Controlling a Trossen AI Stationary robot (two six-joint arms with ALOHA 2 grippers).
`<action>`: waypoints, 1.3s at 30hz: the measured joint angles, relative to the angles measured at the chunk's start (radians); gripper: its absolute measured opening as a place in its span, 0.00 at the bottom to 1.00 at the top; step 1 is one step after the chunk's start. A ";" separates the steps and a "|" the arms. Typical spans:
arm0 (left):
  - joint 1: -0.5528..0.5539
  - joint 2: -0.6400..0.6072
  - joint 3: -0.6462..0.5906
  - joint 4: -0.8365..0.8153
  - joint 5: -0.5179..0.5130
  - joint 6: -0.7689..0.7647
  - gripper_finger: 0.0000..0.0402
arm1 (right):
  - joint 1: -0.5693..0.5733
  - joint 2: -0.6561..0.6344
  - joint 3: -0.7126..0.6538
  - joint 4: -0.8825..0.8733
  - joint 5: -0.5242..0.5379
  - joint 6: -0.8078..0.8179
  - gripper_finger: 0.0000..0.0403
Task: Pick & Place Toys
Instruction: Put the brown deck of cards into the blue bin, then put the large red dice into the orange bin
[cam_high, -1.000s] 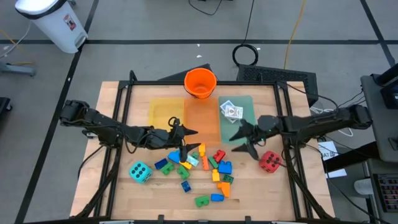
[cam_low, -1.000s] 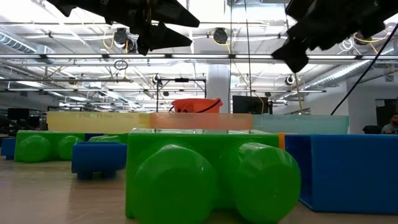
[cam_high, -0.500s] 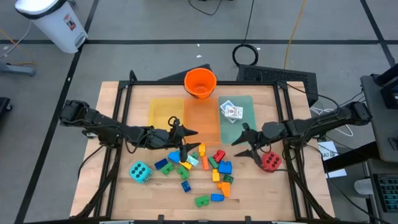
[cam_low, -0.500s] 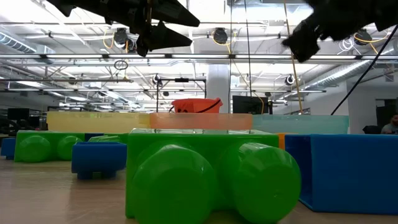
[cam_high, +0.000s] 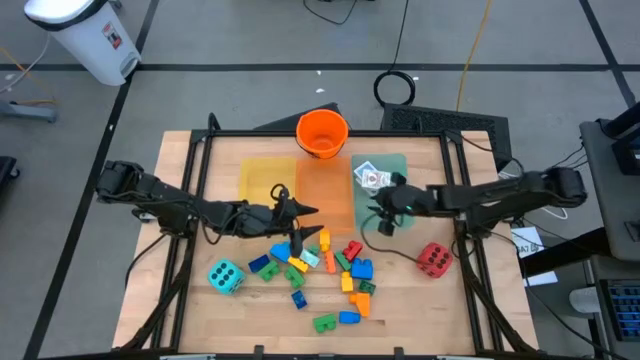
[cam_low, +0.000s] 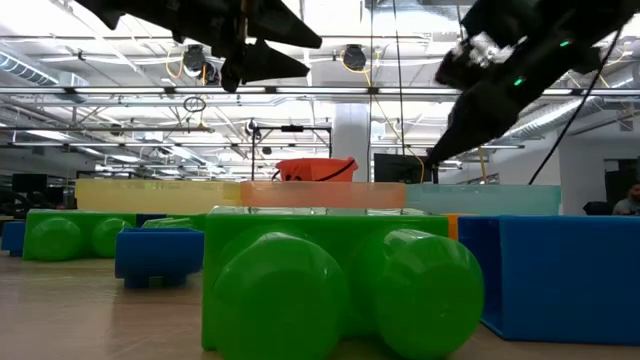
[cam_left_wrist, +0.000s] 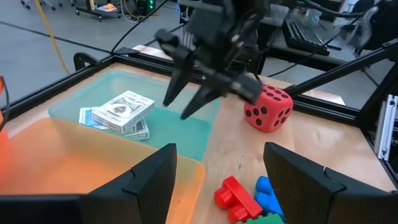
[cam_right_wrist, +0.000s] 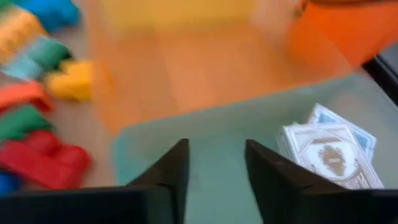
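Several coloured bricks (cam_high: 325, 268) lie on the wood near the table's middle. A teal die (cam_high: 225, 276) rests at the near left and a red die (cam_high: 433, 258) at the near right. White card packs (cam_high: 372, 176) lie in the green tray (cam_high: 395, 200). My right gripper (cam_high: 378, 218) hovers mostly closed and empty over the green tray, near the packs (cam_right_wrist: 329, 146). My left gripper (cam_high: 310, 224) hovers open and empty above the far edge of the brick pile, by the orange tray (cam_high: 325, 195).
An orange bucket (cam_high: 322, 133) stands at the far edge behind the trays. A yellow tray (cam_high: 265, 180) lies left of the orange one. A black frame (cam_high: 195, 190) borders the table. Bare wood lies between the red die and the bricks.
My right gripper has gone from beside the red die toward the table's far edge and left. It has turned about and now hangs over the green tray, closing. The red die has stayed in place. My left arm has kept still.
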 joint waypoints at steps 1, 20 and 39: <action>0.003 0.000 0.000 0.000 0.000 0.000 0.60 | -0.024 0.034 0.013 -0.002 -0.022 -0.014 0.21; 0.012 0.000 0.000 -0.017 0.000 0.064 0.58 | -0.270 0.278 0.062 0.257 -0.013 -0.117 0.00; 0.011 0.000 0.000 -0.032 0.000 0.105 0.51 | 0.141 -0.159 0.062 0.014 -0.156 0.048 0.00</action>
